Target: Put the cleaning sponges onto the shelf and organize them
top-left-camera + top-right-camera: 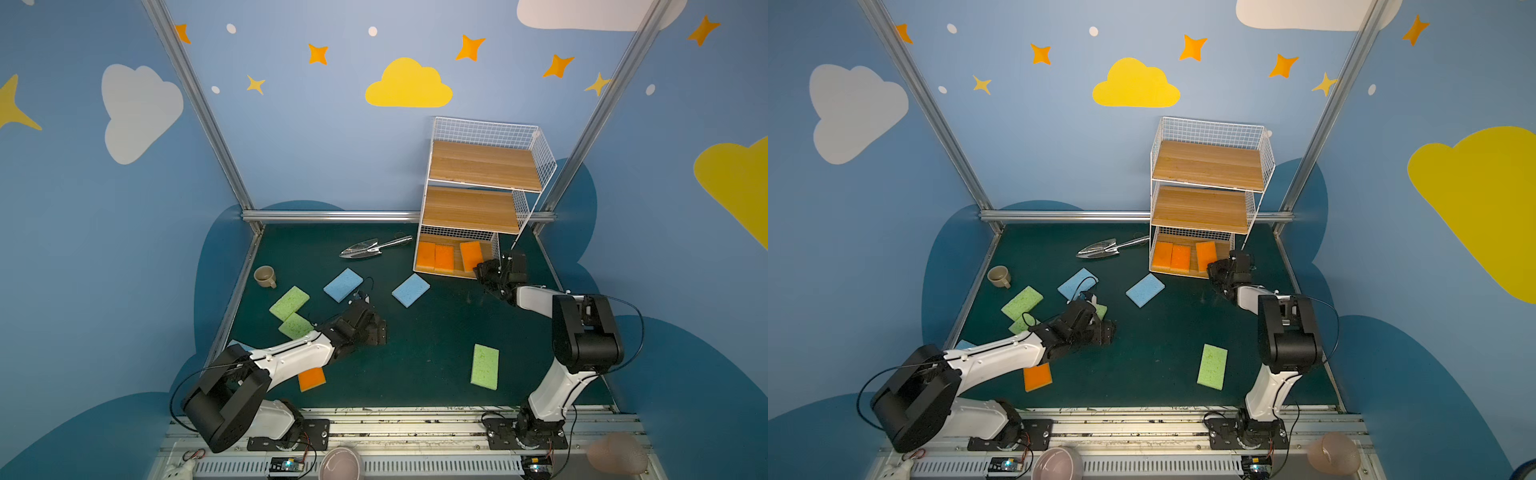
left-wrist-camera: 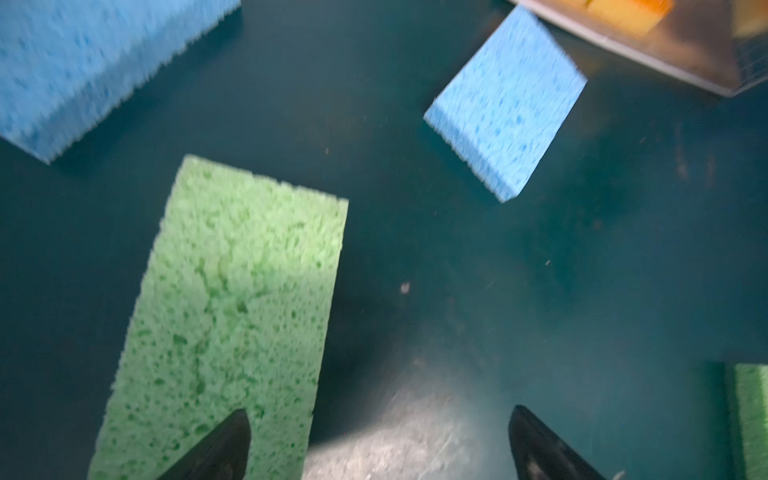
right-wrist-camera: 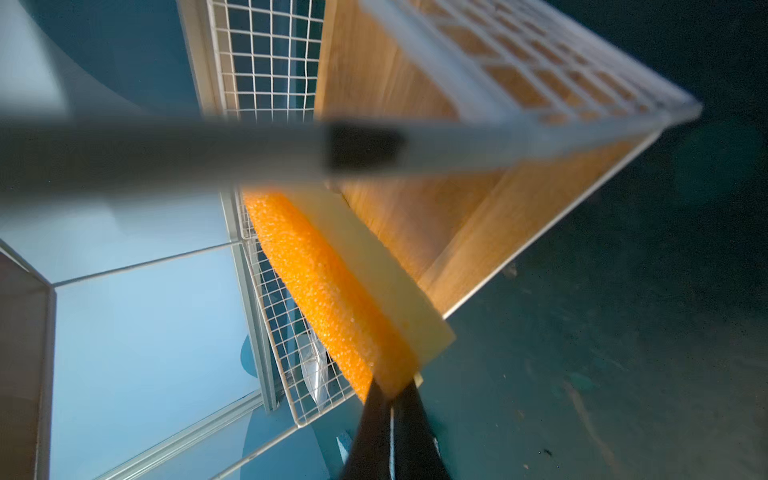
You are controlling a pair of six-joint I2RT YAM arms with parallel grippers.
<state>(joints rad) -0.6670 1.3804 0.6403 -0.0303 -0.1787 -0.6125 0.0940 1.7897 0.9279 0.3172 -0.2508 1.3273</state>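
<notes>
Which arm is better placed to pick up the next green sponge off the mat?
Left. Its jaws stand open over a green sponge, holding nothing; the right jaws are shut on an orange sponge at the shelf's bottom tier.

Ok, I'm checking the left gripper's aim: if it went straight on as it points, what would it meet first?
Probably the bare mat: the open left gripper aims beside the green sponge, with one finger over that sponge's edge, so it may clip it. Depth is unclear.
</notes>
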